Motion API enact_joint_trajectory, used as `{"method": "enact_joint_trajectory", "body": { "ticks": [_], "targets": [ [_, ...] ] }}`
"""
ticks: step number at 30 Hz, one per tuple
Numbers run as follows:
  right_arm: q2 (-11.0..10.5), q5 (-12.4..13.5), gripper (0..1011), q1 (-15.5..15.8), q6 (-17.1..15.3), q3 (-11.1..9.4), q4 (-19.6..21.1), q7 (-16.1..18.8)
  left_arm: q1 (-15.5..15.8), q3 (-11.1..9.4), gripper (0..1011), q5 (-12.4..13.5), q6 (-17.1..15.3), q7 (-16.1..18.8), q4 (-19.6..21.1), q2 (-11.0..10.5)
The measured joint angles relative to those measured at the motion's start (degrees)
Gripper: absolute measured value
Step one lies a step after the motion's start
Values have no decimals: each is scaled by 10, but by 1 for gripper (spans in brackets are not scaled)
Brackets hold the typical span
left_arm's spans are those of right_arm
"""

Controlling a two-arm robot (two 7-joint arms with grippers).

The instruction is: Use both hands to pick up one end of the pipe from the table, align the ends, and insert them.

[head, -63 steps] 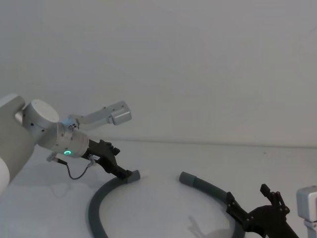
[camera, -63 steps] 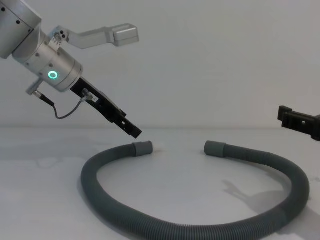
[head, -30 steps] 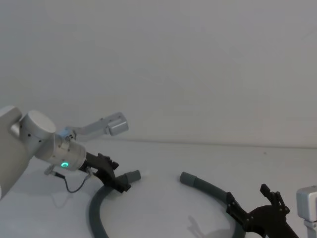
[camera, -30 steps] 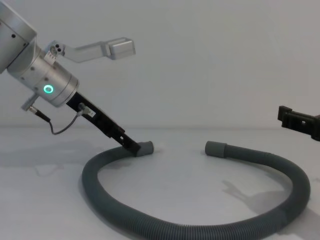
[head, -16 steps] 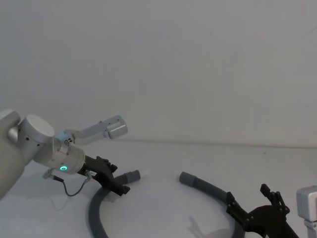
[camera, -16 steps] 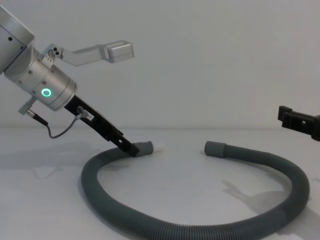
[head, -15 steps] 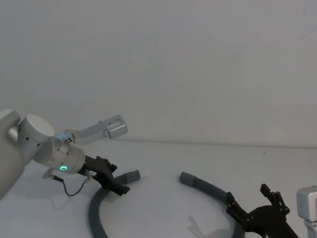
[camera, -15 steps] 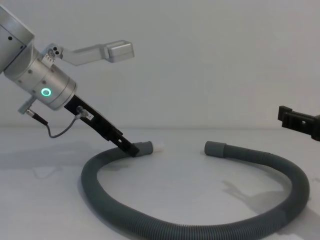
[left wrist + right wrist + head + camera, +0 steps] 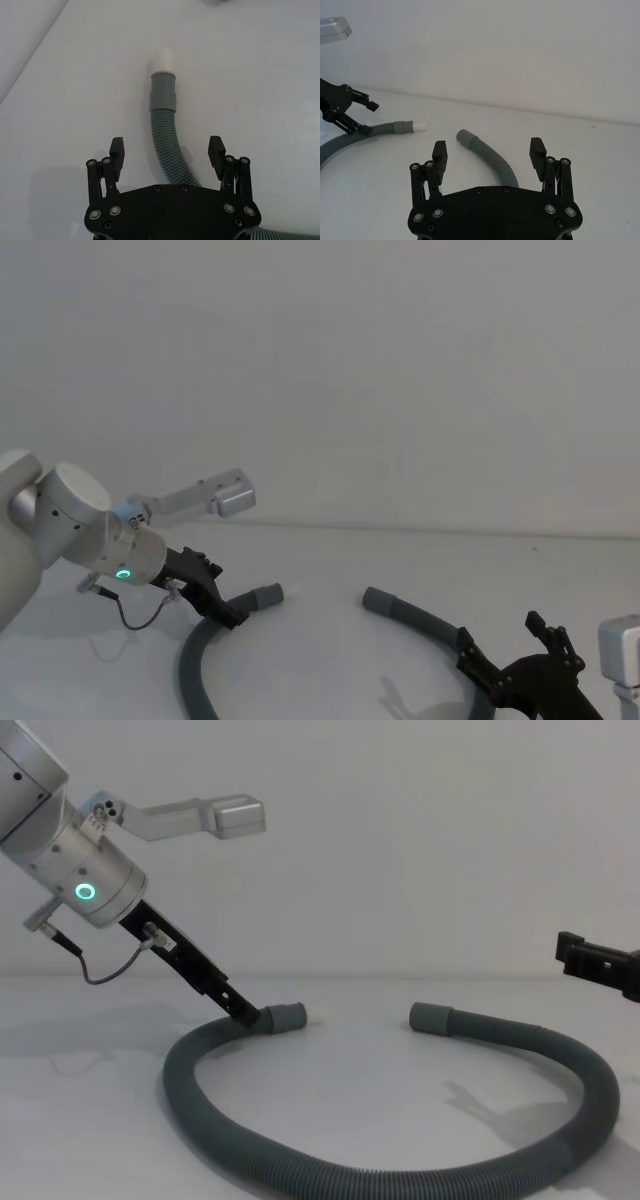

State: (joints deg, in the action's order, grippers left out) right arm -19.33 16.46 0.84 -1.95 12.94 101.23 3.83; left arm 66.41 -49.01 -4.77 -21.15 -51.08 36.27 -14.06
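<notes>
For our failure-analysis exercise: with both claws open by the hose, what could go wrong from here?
The left claw straddles the pipe behind the white-tipped cuff; gripped there, the tip may droop and misalign. The right claw hangs open, apart from the other cuff, which may slide when pushed.

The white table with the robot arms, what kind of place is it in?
Probably a robot test lab. A plain white table stands before a blank wall, a grey hose lies on it, and the left gripper and right gripper, both open, are over it.
</notes>
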Motion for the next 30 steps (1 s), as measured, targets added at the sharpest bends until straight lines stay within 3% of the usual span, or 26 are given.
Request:
{"method": "enact_joint_trajectory", "body": {
  "ticks": [30],
  "targets": [
    [0, 0, 1003, 0, 0, 0, 0, 0, -75, 54, 1002, -22, -86, 61, 116, -31]
  ]
}}
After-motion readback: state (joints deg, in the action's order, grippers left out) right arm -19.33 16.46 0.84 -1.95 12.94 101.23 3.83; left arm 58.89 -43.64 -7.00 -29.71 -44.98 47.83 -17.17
